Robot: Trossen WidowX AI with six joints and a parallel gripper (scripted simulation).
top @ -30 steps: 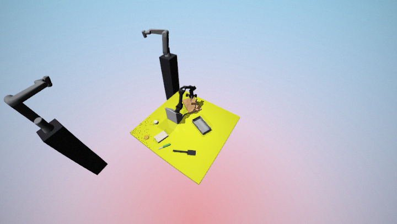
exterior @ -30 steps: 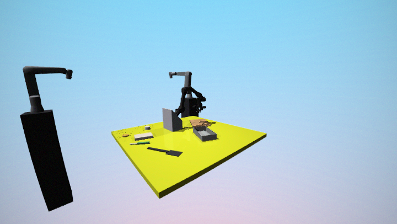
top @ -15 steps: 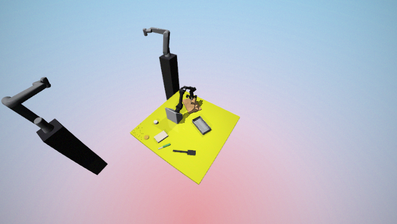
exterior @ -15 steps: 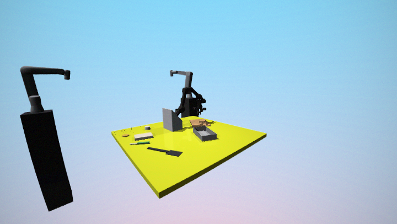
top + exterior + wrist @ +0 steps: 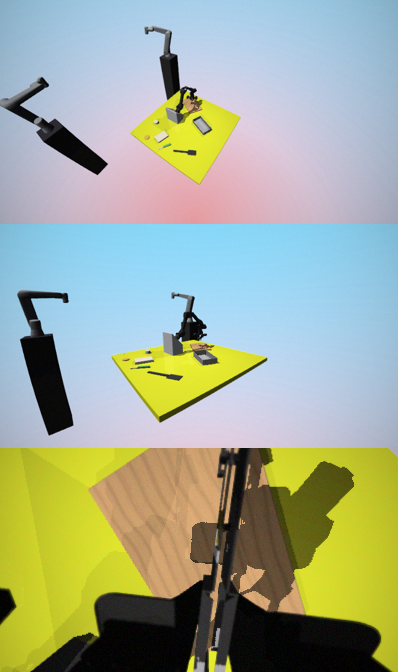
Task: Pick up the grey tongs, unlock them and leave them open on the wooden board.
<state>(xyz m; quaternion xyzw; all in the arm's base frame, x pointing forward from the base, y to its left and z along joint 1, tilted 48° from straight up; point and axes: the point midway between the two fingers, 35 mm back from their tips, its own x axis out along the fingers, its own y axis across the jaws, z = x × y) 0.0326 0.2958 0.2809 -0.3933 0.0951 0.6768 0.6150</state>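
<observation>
One pair of grey tongs clamped in my nearly closed gripper, held above the wooden board, roasting tin near the board.

The place looked like a robotics test area with kitchen things, shown by the black robot arm on a yellow table, the roasting tin and the wooden board, with two grey arms on black pillars, left and far.
</observation>
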